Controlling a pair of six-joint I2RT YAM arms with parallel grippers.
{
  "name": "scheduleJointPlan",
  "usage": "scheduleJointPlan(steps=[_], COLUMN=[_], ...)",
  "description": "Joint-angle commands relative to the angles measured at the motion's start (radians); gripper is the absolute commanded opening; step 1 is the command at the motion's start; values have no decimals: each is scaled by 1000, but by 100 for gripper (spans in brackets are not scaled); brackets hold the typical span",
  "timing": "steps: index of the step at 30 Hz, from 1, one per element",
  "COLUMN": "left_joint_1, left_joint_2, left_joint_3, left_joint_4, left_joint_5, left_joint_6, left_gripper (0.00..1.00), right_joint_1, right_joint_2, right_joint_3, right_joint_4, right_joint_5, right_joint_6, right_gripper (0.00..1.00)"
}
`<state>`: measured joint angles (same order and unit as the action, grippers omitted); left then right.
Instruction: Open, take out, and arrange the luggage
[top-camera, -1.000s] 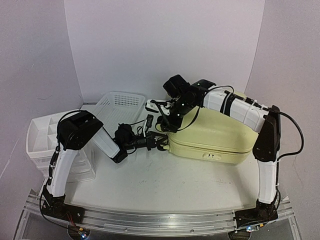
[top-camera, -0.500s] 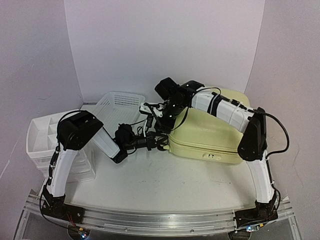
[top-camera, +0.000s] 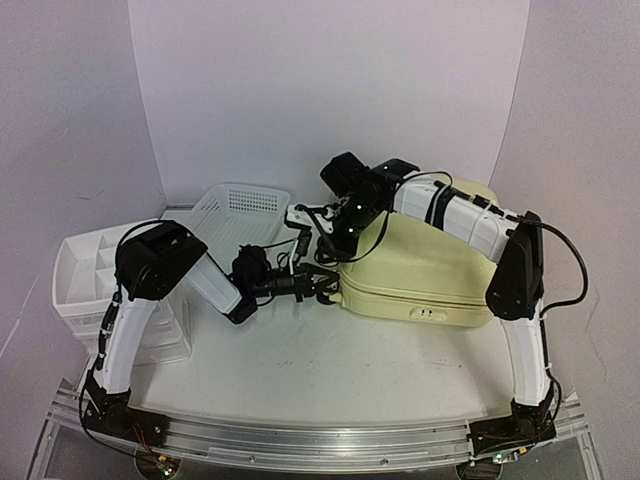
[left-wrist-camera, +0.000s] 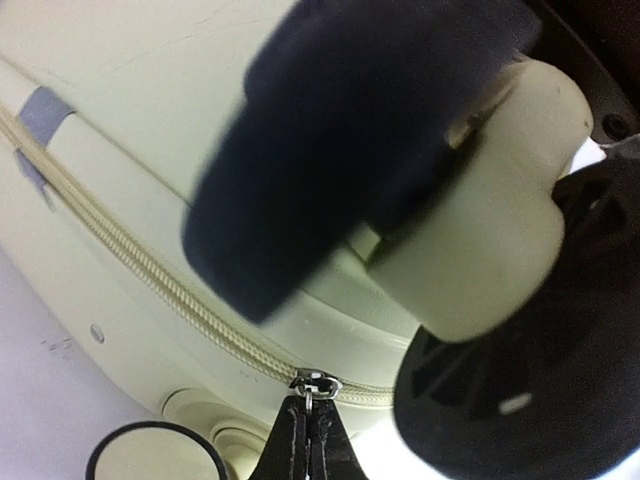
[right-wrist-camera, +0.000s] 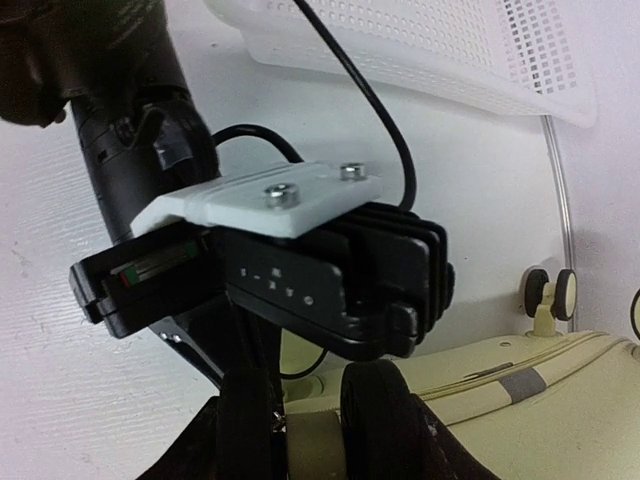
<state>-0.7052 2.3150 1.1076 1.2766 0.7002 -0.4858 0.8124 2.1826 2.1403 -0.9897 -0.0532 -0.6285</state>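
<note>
left wrist: left claw (left-wrist-camera: 308, 415) clenched on luggage (left-wrist-camera: 150, 90) zipper pull (left-wrist-camera: 315, 384); right claw (right-wrist-camera: 312, 425) grip unclear

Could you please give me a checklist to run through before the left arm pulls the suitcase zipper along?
1. Grip: left gripper shut on the zipper pull: ok.
2. Closure: zipper seam closed along the visible stretch: ok.
3. Brace: right gripper straddles the wheel; firm hold: cannot tell.
4. Position: luggage lies flat: ok.
5. Clearance: basket apart from the luggage: ok.
</note>
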Motion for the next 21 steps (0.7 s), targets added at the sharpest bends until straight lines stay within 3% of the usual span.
scheduleJointPlan(steps=[1, 10, 16, 21], left_joint_1=[47, 47, 38, 35], left_joint_2=[5, -4, 17, 25], left_joint_3=[79, 101, 158, 165], left_joint_4=[19, 3, -63, -83], left_joint_5=[-1, 130, 109, 0], left_joint_6=[18, 39, 39, 30], left_gripper=[0, 0, 0, 1], right_joint_1=[10, 4, 4, 5], right_joint_2=[-124, -216, -251, -280], right_joint_3=[-83, -172, -212, -248], right_joint_4=[-213, -287, -315, -333], right_joint_5=[-145, -295, -319, -345], right_joint_6=[-50, -81, -70, -55], right_gripper=[0, 0, 0, 0])
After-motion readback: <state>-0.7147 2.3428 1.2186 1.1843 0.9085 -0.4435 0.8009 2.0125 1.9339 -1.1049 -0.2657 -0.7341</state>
